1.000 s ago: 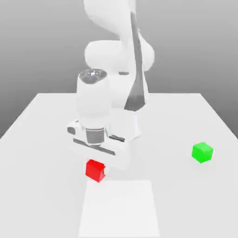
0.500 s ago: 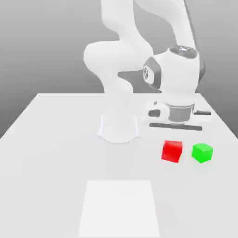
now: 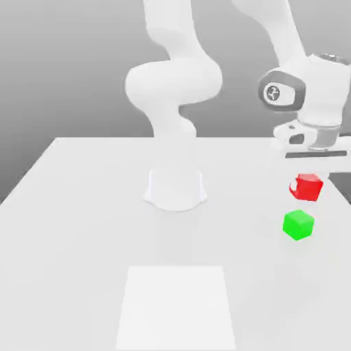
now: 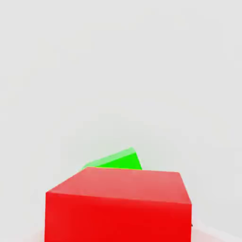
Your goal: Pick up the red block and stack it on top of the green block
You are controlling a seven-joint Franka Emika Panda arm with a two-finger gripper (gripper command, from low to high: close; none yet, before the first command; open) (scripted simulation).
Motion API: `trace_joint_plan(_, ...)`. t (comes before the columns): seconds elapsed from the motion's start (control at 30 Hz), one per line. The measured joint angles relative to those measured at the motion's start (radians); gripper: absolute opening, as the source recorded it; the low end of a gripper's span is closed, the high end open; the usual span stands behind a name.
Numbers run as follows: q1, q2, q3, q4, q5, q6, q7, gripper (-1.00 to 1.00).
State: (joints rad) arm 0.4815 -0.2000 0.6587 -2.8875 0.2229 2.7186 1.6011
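**Entry: red block carried above green block, white worktop**

Item 1. Red block (image 3: 306, 186): small plain cube, bright red, matte. In the exterior view it hangs clear of the worktop (image 3: 82, 226), directly beneath the arm's hand, at the exterior view's right. It sits just above and very slightly to the right of the green block, with a narrow gap between the two; not touching. In the hand view the red block (image 4: 118, 208) stands close before the camera, its top face and one side face visible.

Item 2. Green block (image 3: 299, 225): small plain cube, bright green, matte, about the red one's size. Rests flat on the worktop near its right edge in the exterior view. In the hand view the green block (image 4: 116, 160) shows as a corner past the red cube's far edge, the remainder hidden behind it.

Item 3. Gripper (image 3: 310, 179): points downward from the white hand; jaws closed on the red block, which is held off the surface.

Item 4. Arm base (image 3: 175, 188): white round pedestal, mid-worktop, well apart from both cubes.

Item 5. Pale square patch (image 3: 176, 306): marked on the worktop's near side, nothing resting on it.
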Motion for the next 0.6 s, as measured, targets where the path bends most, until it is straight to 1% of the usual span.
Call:
trace_joint_plan(0.4, -0.093, 0.106, 0.047, 0.0, -0.179, 0.088, 0.122, -1.0)
trace_joint_plan(0.6, -0.129, 0.162, 0.054, 0.002, -0.279, 0.127, 0.192, -1.0)
